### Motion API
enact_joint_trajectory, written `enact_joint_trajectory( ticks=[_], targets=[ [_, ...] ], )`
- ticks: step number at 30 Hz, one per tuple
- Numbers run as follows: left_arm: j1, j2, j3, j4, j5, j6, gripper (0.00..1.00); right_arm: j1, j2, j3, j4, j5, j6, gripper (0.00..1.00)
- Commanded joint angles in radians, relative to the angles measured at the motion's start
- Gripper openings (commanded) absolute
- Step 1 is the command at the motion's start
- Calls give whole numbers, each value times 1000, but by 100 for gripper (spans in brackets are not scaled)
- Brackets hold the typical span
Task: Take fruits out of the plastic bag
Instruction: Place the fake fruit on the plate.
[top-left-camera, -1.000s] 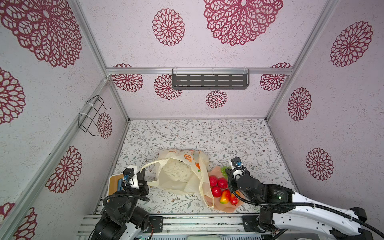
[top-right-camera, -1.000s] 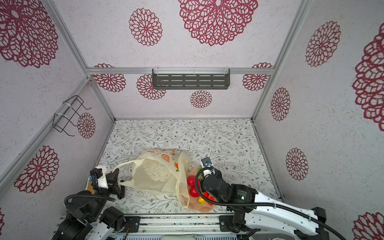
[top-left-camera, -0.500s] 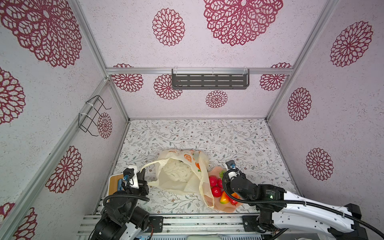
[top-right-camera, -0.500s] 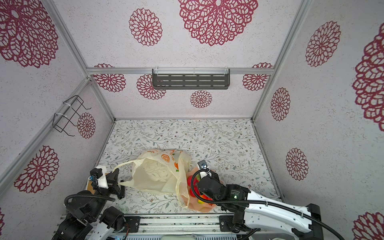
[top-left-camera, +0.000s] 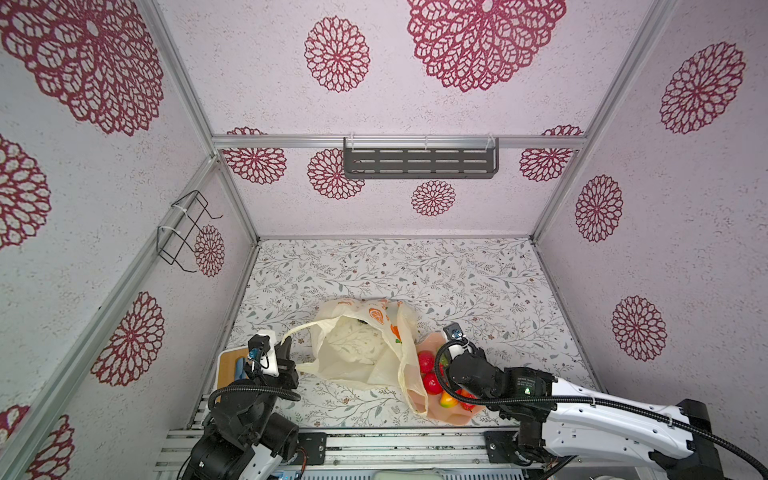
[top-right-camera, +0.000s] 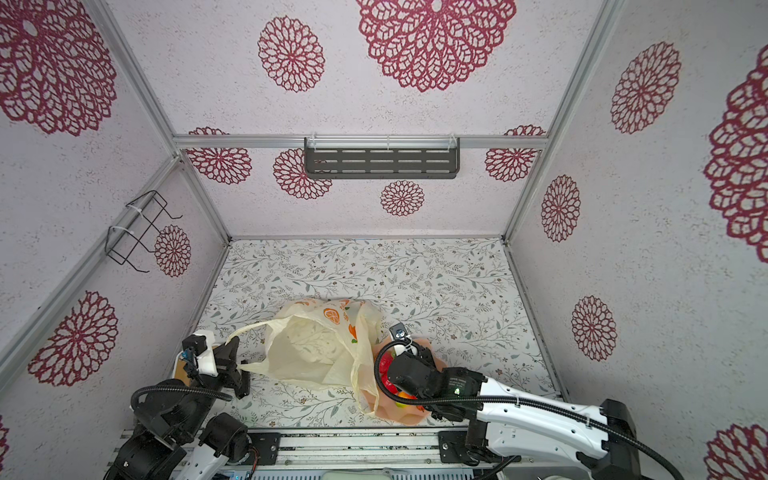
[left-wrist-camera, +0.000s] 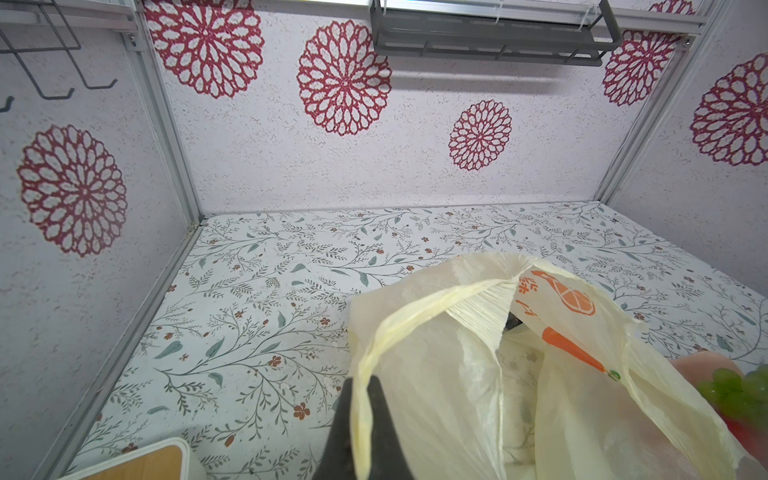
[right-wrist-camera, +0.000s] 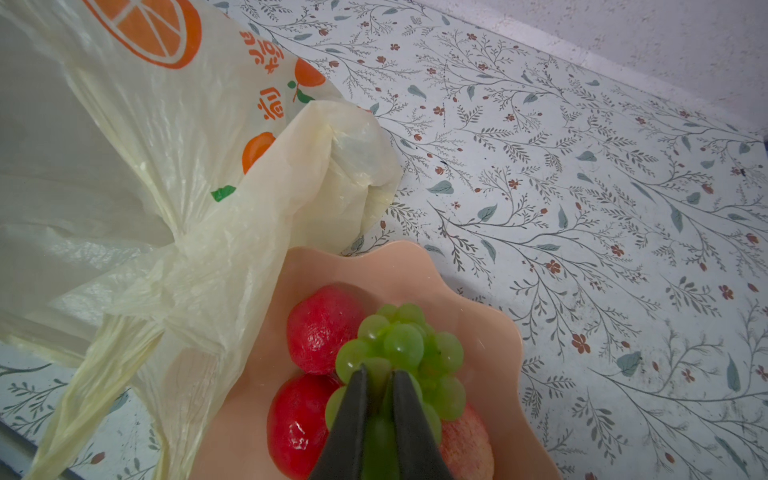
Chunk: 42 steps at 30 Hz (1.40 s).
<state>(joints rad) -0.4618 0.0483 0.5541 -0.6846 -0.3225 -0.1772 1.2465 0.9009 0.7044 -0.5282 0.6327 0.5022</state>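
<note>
Right wrist view: we are watching the right hand (right-wrist-camera: 379, 376) pinching the green grape bunch (right-wrist-camera: 409, 347) in the pink bowl (right-wrist-camera: 494, 320), against a red apple (right-wrist-camera: 322, 328) (a pinkish peach (right-wrist-camera: 465, 440) is peeking out beside it). The plastic bag (right-wrist-camera: 124, 166) is lying on the table (right-wrist-camera: 582, 187), draping the bowl's rim. The left hand (left-wrist-camera: 361, 386) is clamping its handle (left-wrist-camera: 419, 311).

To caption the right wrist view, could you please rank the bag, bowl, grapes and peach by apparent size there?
1. bag, running off the frame
2. bowl
3. grapes, though nearest the camera, which flatters them
4. peach, unsure: the grapes hide much of it
</note>
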Motion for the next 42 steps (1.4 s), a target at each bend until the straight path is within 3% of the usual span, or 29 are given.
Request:
enact_joint_trajectory(
  ticks=[1,7,13,27,35,42],
  targets=[
    [8,6,-8,22,11,-4,0,-1,2,-15,-12,36,41,16],
    [8,5,-8,22,10,-4,0,0,6,-29,-23,18,76,23],
    [8,4,-8,22,11,-2,0,-1,-7,-31,-21,-2,82,37],
    [10,10,-8,23,8,-4,0,0,-51,-38,1,12,95,43],
    [10,-8,-6,20,2,-1,0,1,-19,-53,404,-75,-138,39],
    [10,-11,-11,20,3,-1,0,9,241,52,679,-286,-326,36]
  ],
)
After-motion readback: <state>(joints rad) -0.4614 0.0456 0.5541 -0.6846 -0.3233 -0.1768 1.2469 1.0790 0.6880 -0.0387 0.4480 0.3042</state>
